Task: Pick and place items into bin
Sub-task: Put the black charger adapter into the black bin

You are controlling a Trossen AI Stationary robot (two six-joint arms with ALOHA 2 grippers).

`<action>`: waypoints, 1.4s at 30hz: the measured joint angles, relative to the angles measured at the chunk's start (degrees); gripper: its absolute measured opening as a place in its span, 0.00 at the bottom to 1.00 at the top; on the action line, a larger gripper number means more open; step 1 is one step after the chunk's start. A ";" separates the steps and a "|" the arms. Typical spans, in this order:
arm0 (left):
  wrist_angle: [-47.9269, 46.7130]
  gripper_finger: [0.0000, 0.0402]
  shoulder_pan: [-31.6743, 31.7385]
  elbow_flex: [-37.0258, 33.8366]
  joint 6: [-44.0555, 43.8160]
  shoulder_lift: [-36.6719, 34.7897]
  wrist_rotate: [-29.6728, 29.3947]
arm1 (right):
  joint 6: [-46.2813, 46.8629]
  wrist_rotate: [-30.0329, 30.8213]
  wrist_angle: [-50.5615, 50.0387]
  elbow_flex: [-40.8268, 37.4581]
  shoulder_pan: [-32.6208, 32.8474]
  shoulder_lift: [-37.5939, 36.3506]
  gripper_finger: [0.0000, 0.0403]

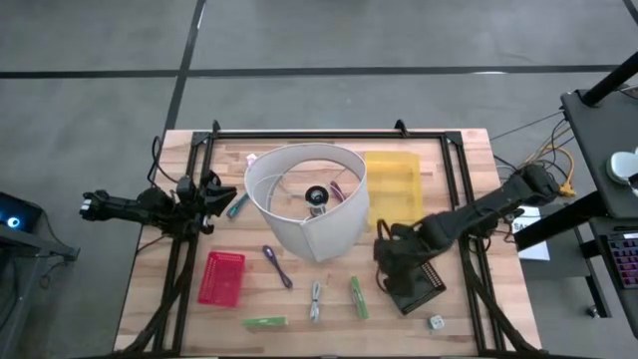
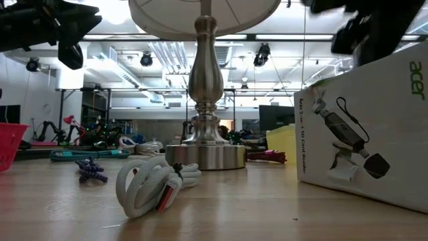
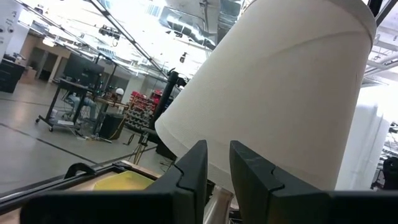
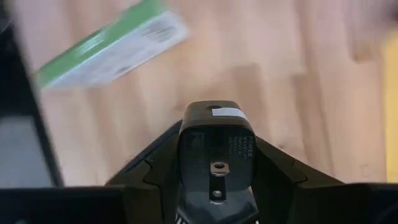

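Note:
My right gripper (image 1: 391, 265) hangs over the table's near right part, shut on a black power adapter (image 4: 216, 155). In the low view it shows dark (image 2: 374, 23) above the white-sided acer box (image 2: 368, 134). The yellow bin (image 1: 394, 184) lies flat on the table at the far right, beside the white lampshade (image 1: 309, 199). A green box (image 1: 358, 297), a second green box (image 1: 264, 322), a white cable (image 1: 316, 299), a purple cable (image 1: 277, 264) and a small grey cube (image 1: 436, 322) lie on the wood. My left gripper (image 3: 217, 171) waits at the table's left, pointing at the shade, with a narrow gap between its fingers. My right gripper pinches the black power adapter between its two fingers, one on each side face (image 4: 186, 155). The adapter's labelled face (image 4: 216, 146) is turned toward the wrist camera, and its end sticks out past the fingertips. The fingers slant down over the wood, and the adapter hangs clear of the table.
The big lampshade with its metal lamp base (image 2: 204, 154) stands mid-table, close to the bin's left side. A red basket (image 1: 221, 277) sits near left. A coiled white cable (image 2: 150, 187) lies near the low camera. A black frame (image 1: 454, 170) borders the table.

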 joint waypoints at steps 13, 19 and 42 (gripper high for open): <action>0.00 0.13 0.00 -0.17 0.10 0.00 0.00 | -10.68 -0.26 0.03 -2.38 8.89 0.73 0.34; -0.07 0.13 -0.04 -0.21 0.18 0.12 0.00 | -9.23 -0.45 1.47 -5.49 9.33 2.58 0.34; -0.04 0.13 0.00 -0.26 0.14 0.26 0.00 | -8.46 -2.42 5.21 -6.43 9.33 10.22 0.42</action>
